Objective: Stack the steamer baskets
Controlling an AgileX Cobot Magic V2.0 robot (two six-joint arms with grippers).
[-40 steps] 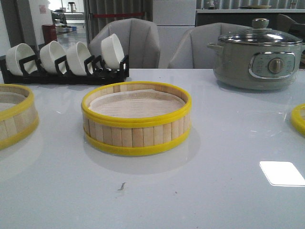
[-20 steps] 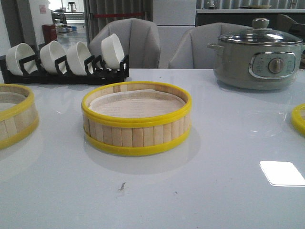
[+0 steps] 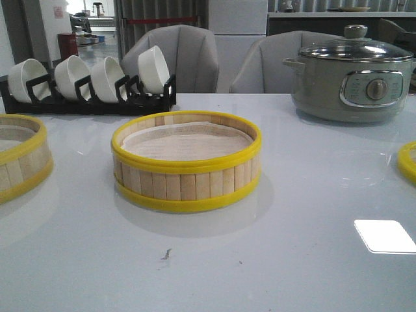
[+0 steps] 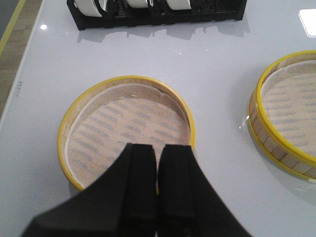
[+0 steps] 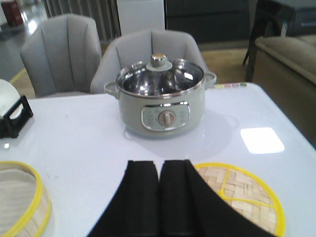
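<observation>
Two baskets apart on the surface point(image 3: 312, 260): left basket point(image 4: 126, 131) directly at 12 o'clock beneath clenched, empty left claw point(image 4: 157, 163); middle basket point(image 3: 186, 159) at 2 o'clock. Right claw point(image 5: 160, 180) clenched, empty.

My front camera sits low, close over the worktop point(image 3: 312, 195), facing forward at the middle steamer basket point(image 3: 186, 162). My left wrist camera looks steeply down past its pincer point(image 4: 157, 163) onto the left steamer basket point(image 4: 126, 128), sharing the middle basket with the front view. My right wrist camera looks forward, sharing the electric pot point(image 5: 161, 98).
</observation>
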